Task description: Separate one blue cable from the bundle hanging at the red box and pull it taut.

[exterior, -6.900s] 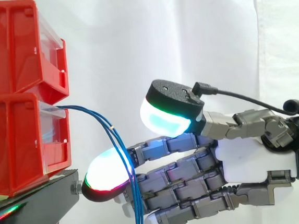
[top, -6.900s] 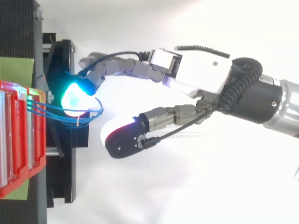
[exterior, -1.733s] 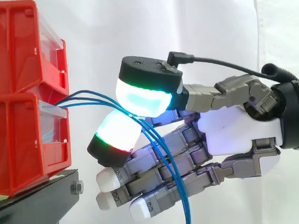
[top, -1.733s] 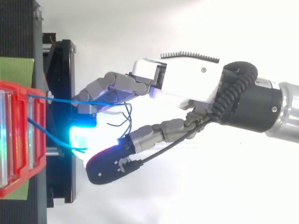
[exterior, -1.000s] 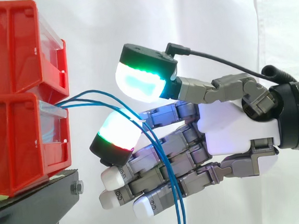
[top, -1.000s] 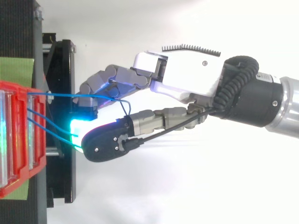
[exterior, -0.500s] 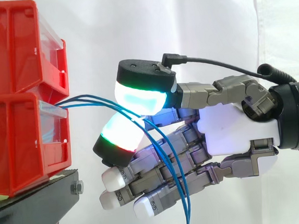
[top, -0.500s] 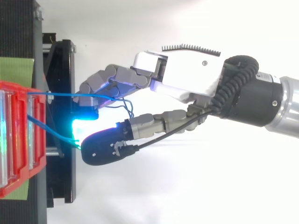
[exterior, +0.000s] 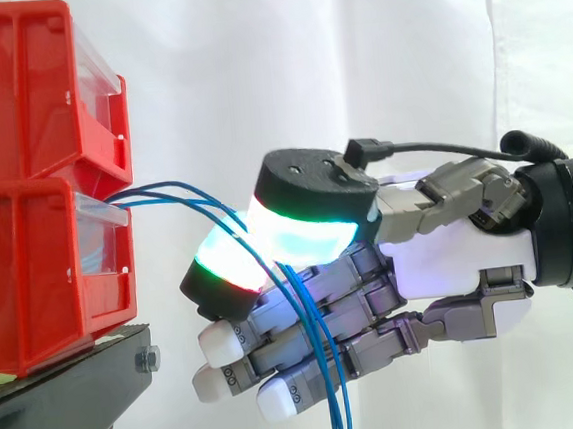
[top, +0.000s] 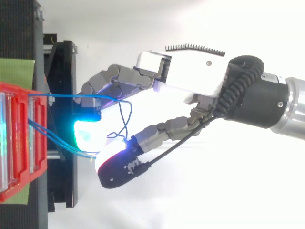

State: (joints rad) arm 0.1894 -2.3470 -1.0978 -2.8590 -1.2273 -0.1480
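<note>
Three thin blue cables [exterior: 169,193] leave the lower red bin [exterior: 41,276] and arc right onto my hand [exterior: 451,260]. From above, one cable [top: 62,96] runs straight from the bin to the grey fingers [top: 112,81], then loops loosely under them. The other two [top: 57,141] slant down toward the thumb's white pad [top: 108,156]. From the side, the cables cross the glowing finger pad [exterior: 221,265] and hang down past the lower fingers. The thumb [exterior: 310,197] sits just above that pad and right beside it from above. The hand is open, with the cables draped over it.
A second red bin [exterior: 24,87] is stacked on the lower one, both on a black stand [exterior: 71,389]. The stand's black frame [top: 62,71] lies under the fingertips in the top view. A white curtain hangs behind.
The thumb has dropped lower beside the glowing finger pad and swung outward, away from the bin, in the top view. The two lower cables shifted with it; the straight cable stayed.
</note>
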